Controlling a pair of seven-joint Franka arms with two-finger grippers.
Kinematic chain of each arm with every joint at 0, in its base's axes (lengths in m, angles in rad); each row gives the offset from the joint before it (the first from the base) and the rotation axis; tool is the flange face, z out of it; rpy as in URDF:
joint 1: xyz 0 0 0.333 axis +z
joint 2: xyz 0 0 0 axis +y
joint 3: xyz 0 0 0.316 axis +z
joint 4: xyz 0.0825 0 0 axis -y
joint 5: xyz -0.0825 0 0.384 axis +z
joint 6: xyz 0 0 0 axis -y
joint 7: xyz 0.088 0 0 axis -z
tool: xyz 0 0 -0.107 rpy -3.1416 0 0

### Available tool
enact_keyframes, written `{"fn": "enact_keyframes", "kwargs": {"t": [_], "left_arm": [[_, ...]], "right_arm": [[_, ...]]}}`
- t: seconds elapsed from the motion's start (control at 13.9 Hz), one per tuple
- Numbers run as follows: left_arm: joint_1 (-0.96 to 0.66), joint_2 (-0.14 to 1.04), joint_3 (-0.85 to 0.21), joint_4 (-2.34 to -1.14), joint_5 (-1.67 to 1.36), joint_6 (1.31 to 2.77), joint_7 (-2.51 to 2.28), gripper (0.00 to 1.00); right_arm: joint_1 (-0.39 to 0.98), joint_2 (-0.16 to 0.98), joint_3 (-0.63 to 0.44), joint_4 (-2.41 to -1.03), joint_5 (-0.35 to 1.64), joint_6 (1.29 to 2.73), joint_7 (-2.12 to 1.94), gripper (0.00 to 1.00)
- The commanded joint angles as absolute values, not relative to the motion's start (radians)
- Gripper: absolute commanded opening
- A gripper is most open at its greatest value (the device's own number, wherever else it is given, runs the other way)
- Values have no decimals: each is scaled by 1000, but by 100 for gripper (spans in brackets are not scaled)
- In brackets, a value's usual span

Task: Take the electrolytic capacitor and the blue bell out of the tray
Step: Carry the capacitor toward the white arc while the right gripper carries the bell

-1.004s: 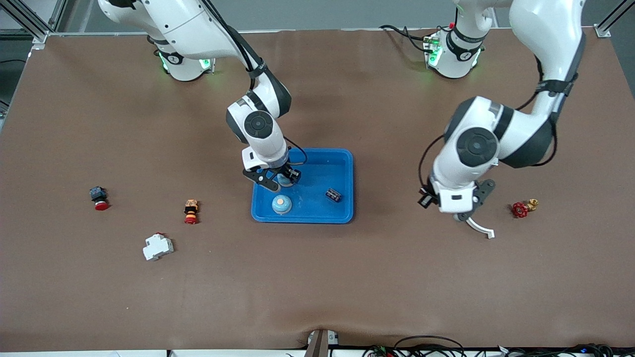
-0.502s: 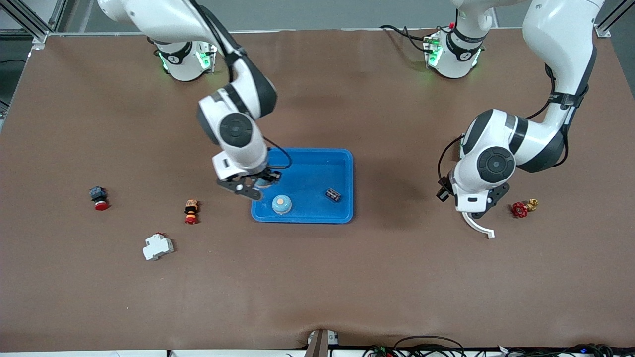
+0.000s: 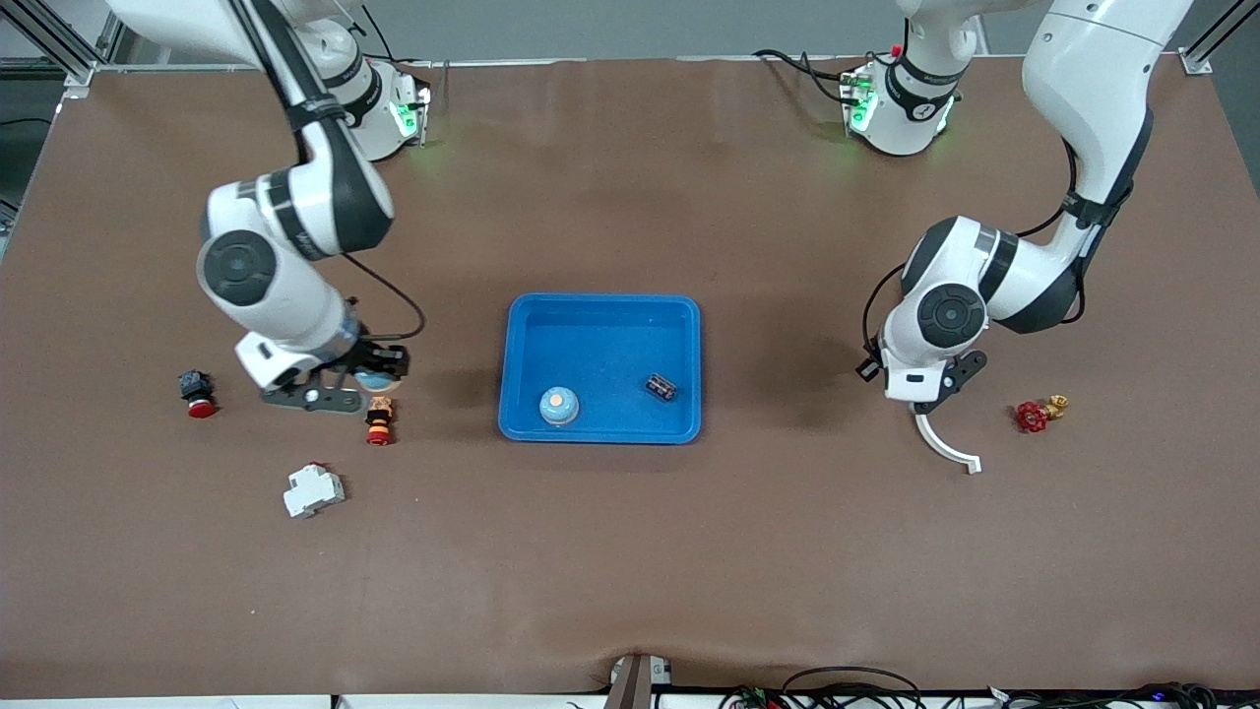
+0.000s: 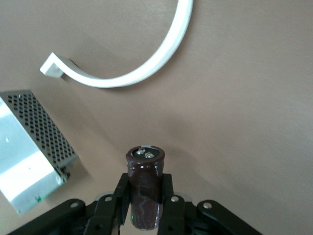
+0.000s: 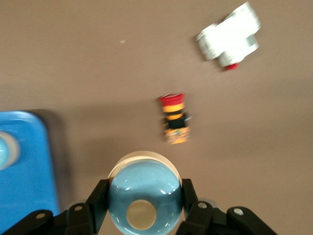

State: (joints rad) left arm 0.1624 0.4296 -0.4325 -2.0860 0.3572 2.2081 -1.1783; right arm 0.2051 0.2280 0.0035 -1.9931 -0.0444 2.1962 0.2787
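Now the right claw (image 5: 144, 215), clamped on a blue bell (image 5: 143, 196), hangs over the surface beside the tray (image 3: 689, 374), and the left claw (image 4: 145, 215) grips a capacitor (image 4: 145, 188); next both must lower and release.

Both arms aloft, fingers (image 4: 146, 205) clamped.

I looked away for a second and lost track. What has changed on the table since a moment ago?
The right gripper, shut on a blue bell, carried it out of the tray toward the right arm's end, now over the table by the red-and-yellow button. The left gripper, shut on a capacitor, shifted slightly above the white curved strip. A second bell and a small dark part stayed in the tray.
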Motion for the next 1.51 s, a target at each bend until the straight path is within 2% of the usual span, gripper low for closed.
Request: {"fn": "enact_keyframes", "kwargs": {"t": [0.0, 0.14, 0.5, 0.72, 0.86, 0.93, 1.0, 1.08, 1.22, 1.43], "left_arm": [[206, 472, -439, -2106, 441, 2272, -1173, 0], [225, 491, -440, -2092, 483, 2295, -1177, 0], [212, 508, -445, -2048, 480, 2301, -1187, 1], [213, 541, -443, -2037, 491, 2374, -1172, 2], [212, 551, -443, -2026, 506, 2394, -1172, 7], [215, 557, -443, -2020, 508, 2395, -1172, 16], [215, 560, -443, -2007, 509, 2395, -1172, 43], [213, 557, -446, -2005, 508, 2395, -1173, 99], [209, 542, -454, -1993, 508, 2395, -1184, 100], [212, 511, -564, -1961, 479, 2335, -1203, 100]], "right_arm": [[73, 187, 26, -2101, -57, 2308, 81, 0], [-32, 199, 28, -2143, -52, 2405, -85, 0], [-201, 296, 31, -2141, -14, 2485, -331, 0], [-230, 389, 31, -2126, 121, 2508, -416, 0], [-222, 426, 31, -2126, 155, 2539, -416, 0], [-221, 439, 32, -2128, 156, 2548, -411, 0], [-213, 442, 32, -2129, 158, 2551, -399, 0], [-197, 440, 32, -2132, 170, 2548, -375, 0], [-151, 440, 31, -2135, 179, 2549, -287, 0], [-127, 443, 31, -2138, 179, 2556, -265, 0]]}}
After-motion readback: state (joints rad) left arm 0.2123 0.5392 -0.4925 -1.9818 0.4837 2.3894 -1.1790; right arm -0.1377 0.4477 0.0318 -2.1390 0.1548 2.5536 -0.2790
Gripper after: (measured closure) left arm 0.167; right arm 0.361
